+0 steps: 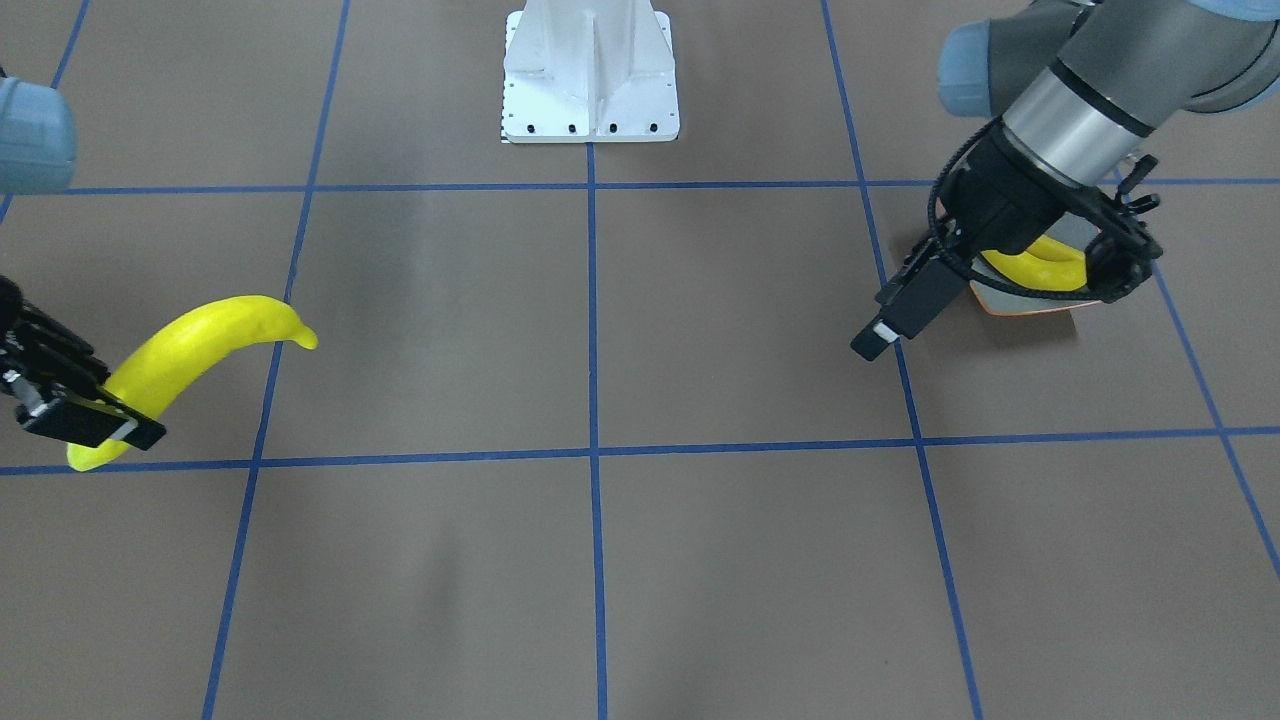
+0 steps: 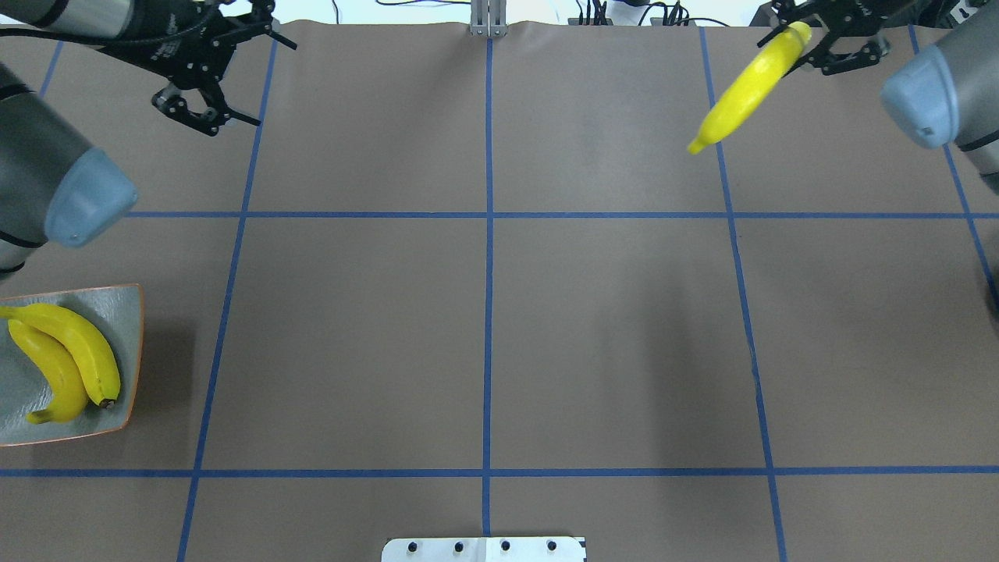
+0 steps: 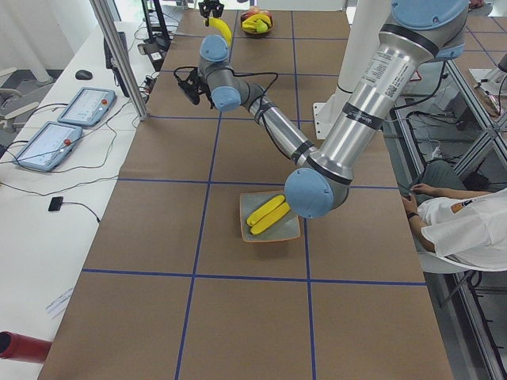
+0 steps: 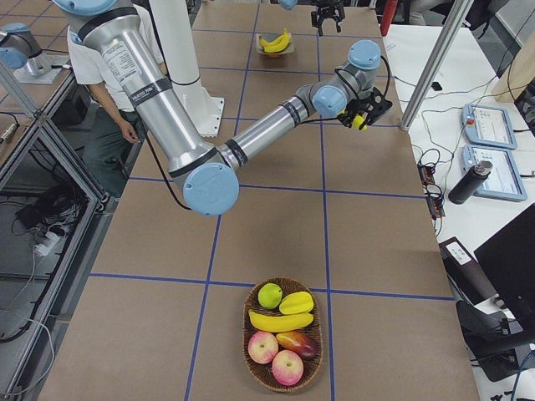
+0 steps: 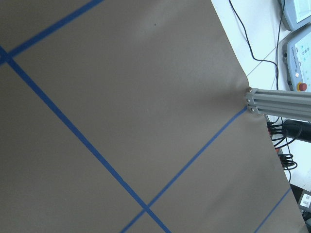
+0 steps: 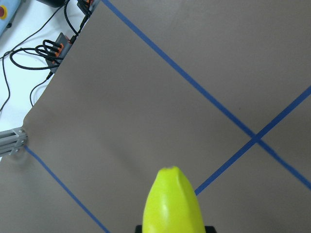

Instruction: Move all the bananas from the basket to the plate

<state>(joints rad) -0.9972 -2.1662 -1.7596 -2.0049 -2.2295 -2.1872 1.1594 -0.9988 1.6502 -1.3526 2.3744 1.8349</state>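
Bananas look light and fairly stiff, with smooth skin that may slip, so you would do best to grip each across its middle. Your right pincer (image 2: 815, 39) is clamped on one banana (image 2: 745, 90) near its end, high off the table. The long part juts past the fingers and could swing. The left pincer (image 2: 211, 109) stands wide and empty. The plate (image 2: 125, 308), far across from the right pincer, carries two bananas (image 2: 78, 347) side by side. A fourth banana (image 4: 280, 321) lies in the basket (image 4: 248, 338) among other fruit. That makes four bananas, one plate and one basket.

The brown table (image 2: 609, 328) with blue tape lines (image 2: 488, 312) bears the plate (image 2: 119, 307), a wicker basket (image 4: 308, 376) and the robot's white base (image 1: 590, 70).
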